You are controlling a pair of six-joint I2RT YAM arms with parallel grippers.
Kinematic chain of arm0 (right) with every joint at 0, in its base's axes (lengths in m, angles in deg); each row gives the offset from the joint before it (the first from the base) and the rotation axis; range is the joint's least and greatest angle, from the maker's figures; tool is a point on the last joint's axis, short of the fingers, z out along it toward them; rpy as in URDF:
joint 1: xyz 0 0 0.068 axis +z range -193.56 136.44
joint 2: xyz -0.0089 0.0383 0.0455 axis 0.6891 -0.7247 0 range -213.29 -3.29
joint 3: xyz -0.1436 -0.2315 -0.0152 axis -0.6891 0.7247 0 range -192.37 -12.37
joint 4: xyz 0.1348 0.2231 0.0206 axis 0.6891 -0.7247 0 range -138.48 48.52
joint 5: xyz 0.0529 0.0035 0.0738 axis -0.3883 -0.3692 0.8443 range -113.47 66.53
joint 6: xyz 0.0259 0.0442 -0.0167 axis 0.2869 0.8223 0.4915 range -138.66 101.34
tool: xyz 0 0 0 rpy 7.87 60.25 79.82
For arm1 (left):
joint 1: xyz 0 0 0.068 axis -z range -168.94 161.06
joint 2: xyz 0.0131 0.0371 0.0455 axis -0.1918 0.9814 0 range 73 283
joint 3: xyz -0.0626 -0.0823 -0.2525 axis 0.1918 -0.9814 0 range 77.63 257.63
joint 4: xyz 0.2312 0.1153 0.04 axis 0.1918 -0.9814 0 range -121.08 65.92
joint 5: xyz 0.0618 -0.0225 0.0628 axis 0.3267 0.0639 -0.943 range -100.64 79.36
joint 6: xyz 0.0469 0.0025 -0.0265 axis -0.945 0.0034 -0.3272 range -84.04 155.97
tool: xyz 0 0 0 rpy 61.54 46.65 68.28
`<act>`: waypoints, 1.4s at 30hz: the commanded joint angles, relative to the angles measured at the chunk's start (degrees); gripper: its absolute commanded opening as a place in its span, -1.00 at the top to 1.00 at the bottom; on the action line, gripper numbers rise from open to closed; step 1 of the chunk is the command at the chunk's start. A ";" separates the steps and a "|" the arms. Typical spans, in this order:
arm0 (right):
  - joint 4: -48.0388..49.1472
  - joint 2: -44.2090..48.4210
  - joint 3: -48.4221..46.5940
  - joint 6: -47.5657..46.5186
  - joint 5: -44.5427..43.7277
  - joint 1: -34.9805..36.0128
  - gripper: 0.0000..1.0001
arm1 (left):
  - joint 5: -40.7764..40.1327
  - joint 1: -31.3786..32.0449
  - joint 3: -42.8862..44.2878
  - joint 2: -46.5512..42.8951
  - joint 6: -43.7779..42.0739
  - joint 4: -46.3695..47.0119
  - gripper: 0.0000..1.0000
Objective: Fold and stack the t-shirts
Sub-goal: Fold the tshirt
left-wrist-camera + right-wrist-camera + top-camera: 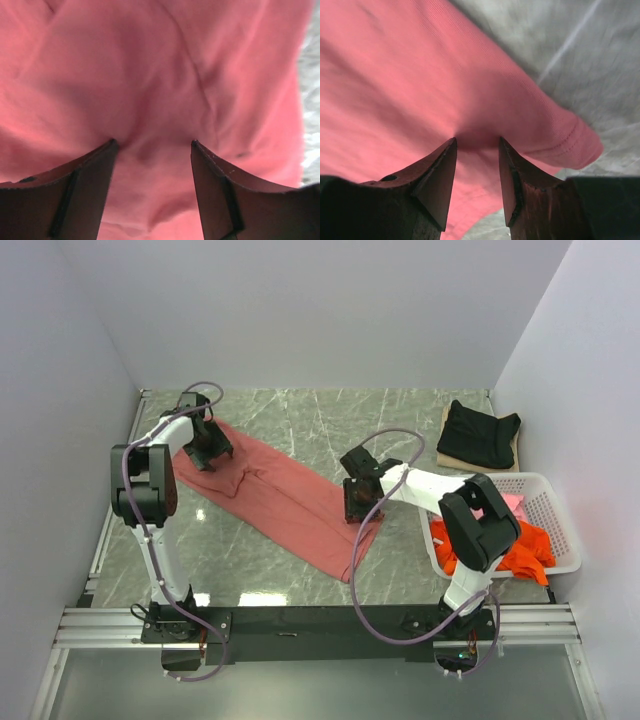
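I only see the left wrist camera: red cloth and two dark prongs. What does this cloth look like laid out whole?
Observer: It is a red shirt, stretched in a long diagonal band across the table, from far left towards the near middle.
Operator: Where is the other arm?
Observer: The right gripper is down on the shirt's opposite, nearer end, close to a stitched edge, jaws apart.
Operator: Any more shirts around?
Observer: Yes, a black shirt lies in the far right corner, apart from the red one.
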 commanded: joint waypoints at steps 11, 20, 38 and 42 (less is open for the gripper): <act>3.14 -0.02 9.67 6.93 5.98 9.28 0.10 | -0.16 1.83 4.86 9.46 -1.55 4.39 -0.38; 1.82 1.03 8.71 12.03 7.92 17.46 0.10 | 0.99 4.91 16.19 17.28 -3.04 4.83 -0.38; -0.46 -0.37 -2.00 10.02 10.56 19.84 0.09 | 2.66 7.46 35.99 23.02 -4.63 6.66 -0.41; -4.85 2.26 -8.06 8.35 7.40 19.75 0.07 | 1.26 7.46 33.44 11.53 -5.15 9.92 -0.50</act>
